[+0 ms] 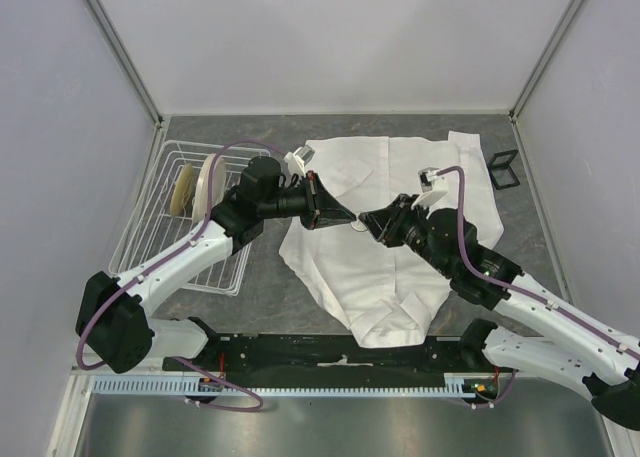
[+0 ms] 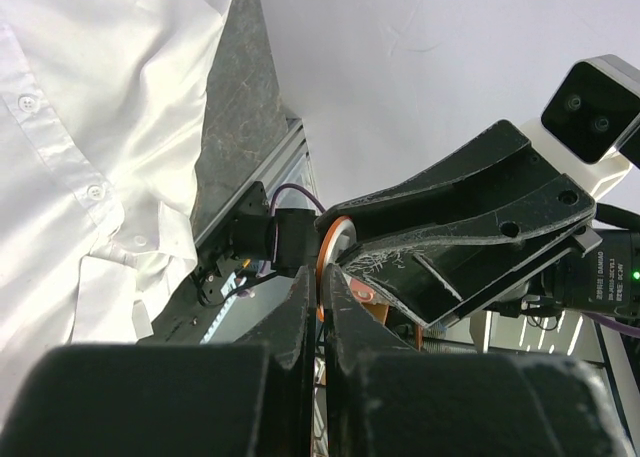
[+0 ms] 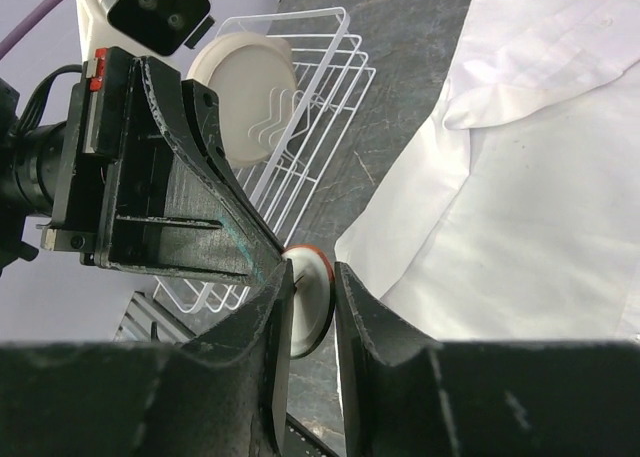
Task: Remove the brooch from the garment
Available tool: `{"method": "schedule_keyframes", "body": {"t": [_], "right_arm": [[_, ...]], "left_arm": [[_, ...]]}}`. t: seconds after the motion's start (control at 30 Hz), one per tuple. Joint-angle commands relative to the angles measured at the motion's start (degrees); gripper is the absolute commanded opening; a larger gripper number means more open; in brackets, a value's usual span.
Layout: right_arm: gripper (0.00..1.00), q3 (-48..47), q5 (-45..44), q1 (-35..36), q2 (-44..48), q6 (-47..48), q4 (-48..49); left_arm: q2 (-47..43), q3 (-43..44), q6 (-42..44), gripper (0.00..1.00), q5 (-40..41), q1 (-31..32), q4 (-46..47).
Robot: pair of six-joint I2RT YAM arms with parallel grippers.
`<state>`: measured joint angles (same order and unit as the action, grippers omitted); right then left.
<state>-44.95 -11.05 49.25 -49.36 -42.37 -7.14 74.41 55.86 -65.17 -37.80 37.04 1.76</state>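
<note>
A white wire rack (image 1: 150, 247) at the left holds cream plates (image 1: 205, 182) on edge, while both arms reach inward and meet tip to tip above the white shirt (image 1: 400, 267), the left gripper (image 1: 350, 217) pinched together on the rim of the round brooch (image 3: 308, 302) and the right gripper (image 3: 312, 275) with its jaws parted either side of it.

A robotics lab test cell, I'd say, not a home: bare pale panels (image 1: 330, 37) in aluminium posts (image 1: 117, 47) box in a grey tabletop (image 1: 275, 307). At six o'clock a left arm (image 1: 180, 257) and right arm (image 1: 540, 302) are bolted to a black rail (image 1: 330, 355), with a slotted cable duct (image 1: 300, 385) just beneath it.
</note>
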Motion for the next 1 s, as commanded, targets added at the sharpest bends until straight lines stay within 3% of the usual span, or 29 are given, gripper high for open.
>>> {"method": "schedule_keyframes", "body": {"t": [0.0, 0.17, 0.3, 0.6, 0.83, 0.97], "right_arm": [[0.3, 0.4, 2.8, 3.1, -2.2, -2.2, -1.3], [0.33, 0.7, 2.0, 3.2, -0.5, -3.0, -1.0], [0.42, 0.2, 1.8, 3.2, 0.0, -3.8, -1.7], [0.53, -0.8, 0.6, 3.1, 2.4, -3.9, -3.9], [0.47, -0.9, 3.0, 3.1, 2.5, -2.9, -4.2], [0.37, -0.7, 3.5, 3.1, 3.2, -2.6, -3.6]], "left_arm": [[-2.3, 2.1, -4.1, 0.02, -2.5, 2.2, 7.5], [-2.7, 1.7, -3.4, 0.02, -2.4, 2.2, 6.9], [-2.6, 1.6, -2.9, 0.02, -2.5, 2.2, 6.8], [-2.6, 1.5, -1.4, 0.02, -3.4, 2.2, 6.0], [-2.6, 1.1, -2.4, 0.02, -5.3, 2.2, 7.8], [-2.3, 0.3, -4.0, 0.02, -7.0, 2.1, 10.4]]}}
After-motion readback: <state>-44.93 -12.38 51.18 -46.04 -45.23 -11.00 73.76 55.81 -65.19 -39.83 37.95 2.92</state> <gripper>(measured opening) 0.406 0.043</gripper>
